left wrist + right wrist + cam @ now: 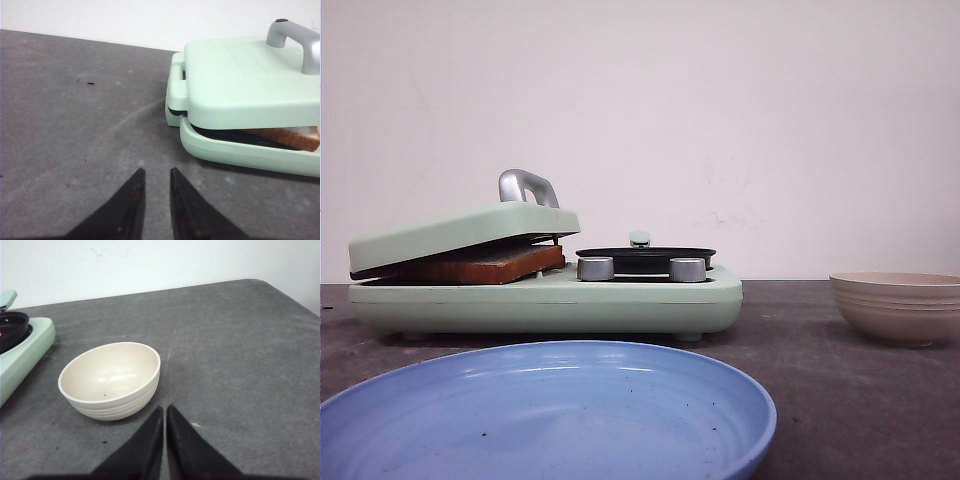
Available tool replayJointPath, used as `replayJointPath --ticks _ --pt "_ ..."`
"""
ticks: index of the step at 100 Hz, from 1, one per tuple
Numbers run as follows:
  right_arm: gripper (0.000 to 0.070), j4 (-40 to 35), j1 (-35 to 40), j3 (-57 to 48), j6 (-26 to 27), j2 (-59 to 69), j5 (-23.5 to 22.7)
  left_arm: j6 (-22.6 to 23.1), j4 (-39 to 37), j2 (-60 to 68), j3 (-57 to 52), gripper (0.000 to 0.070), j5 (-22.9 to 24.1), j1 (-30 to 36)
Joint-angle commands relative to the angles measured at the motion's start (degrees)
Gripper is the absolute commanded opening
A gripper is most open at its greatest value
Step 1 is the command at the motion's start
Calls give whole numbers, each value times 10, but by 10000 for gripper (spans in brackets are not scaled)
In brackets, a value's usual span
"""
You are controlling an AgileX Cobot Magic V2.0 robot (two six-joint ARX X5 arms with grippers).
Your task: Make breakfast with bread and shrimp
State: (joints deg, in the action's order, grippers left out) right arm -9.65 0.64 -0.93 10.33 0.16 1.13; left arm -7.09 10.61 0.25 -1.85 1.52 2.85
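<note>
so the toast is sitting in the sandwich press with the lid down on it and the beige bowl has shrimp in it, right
Not quite: the beige bowl is empty, as the right wrist view shows. The rest holds: the toast sits in the sandwich press with the lid resting down on it.

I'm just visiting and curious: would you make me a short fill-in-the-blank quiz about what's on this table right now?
1. The bread lies inside the mint-green sandwich maker, under its ____.
2. The plate nearest the front camera is ____ in colour.
3. The cream bowl holds ____.
4. The left gripper hangs over bare table, holding ____.

Missing words: lid; blue; nothing; nothing
</note>
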Motion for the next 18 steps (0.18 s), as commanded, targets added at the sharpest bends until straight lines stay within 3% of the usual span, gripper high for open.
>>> replayJointPath --ticks 1,18 --pt "2 6 0 2 -3 0 0 -5 2 -1 10 17 0 -1" --pt "2 6 0 2 -3 0 0 -5 2 -1 10 17 0 -1"
